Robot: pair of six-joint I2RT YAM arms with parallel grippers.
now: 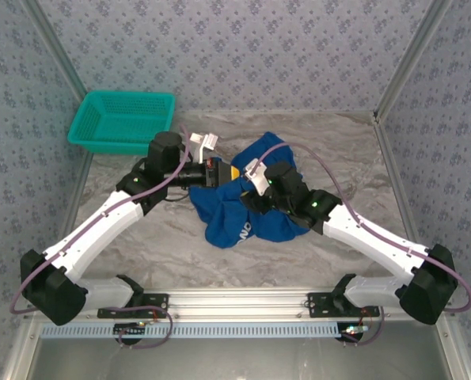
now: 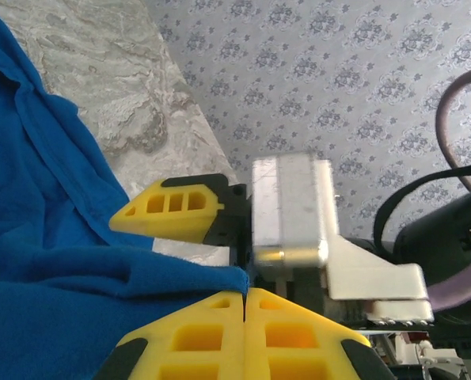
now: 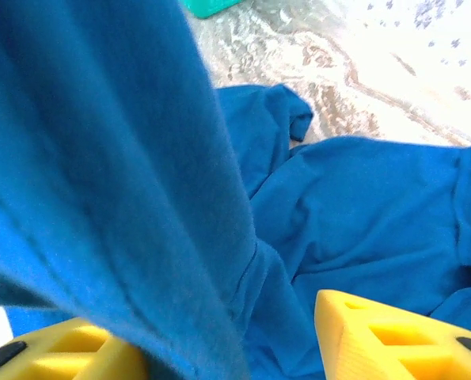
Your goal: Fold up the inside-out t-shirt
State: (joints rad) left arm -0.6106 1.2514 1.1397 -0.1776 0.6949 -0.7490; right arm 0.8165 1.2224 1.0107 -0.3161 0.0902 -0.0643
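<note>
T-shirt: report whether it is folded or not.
Not folded. The t-shirt lies crumpled in a heap on the table, one edge pinched by the shut left gripper.

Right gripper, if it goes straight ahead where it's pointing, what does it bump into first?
The blue t-shirt: a fold hangs right across the open right gripper, with more shirt lying beyond. How near that fold is, is hard to judge.
</note>
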